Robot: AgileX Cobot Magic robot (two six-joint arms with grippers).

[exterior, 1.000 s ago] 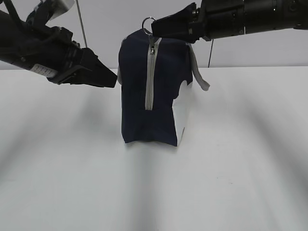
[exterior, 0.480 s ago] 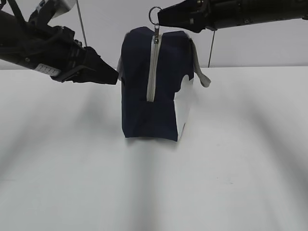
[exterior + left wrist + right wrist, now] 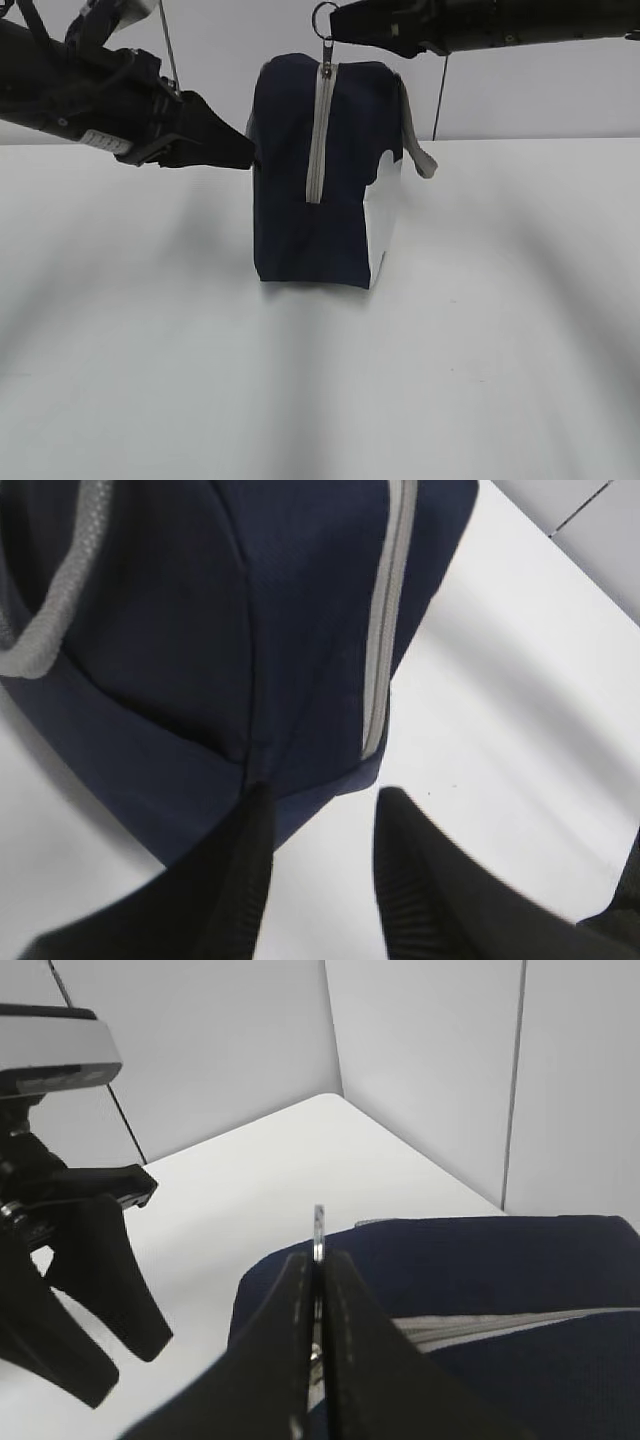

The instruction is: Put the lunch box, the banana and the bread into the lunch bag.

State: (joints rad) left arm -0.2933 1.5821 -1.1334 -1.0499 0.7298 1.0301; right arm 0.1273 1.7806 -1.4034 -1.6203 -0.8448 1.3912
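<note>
The navy lunch bag (image 3: 290, 200) stands upright mid-table, its grey zipper (image 3: 318, 140) closed down the face toward me. My right gripper (image 3: 335, 25) is above it, shut on the zipper's ring pull (image 3: 322, 18); in the right wrist view the ring pull (image 3: 318, 1222) sticks up between the shut jaws of that gripper (image 3: 318, 1258). My left gripper (image 3: 245, 152) is open at the bag's left side. In the left wrist view its gripper (image 3: 322, 805) straddles bare table, one finger against the bag's (image 3: 200, 630) corner. The lunch box, banana and bread are out of view.
A grey strap handle (image 3: 418, 150) hangs off the bag's right side, another shows in the left wrist view (image 3: 60, 610). White table (image 3: 320, 400) all around; a grey wall (image 3: 520, 90) stands behind. The left arm (image 3: 70, 1260) shows in the right wrist view.
My right gripper rose with the ring pull, drawing the bag's top up and straight. My left gripper moved right, up against the bag's left side.
</note>
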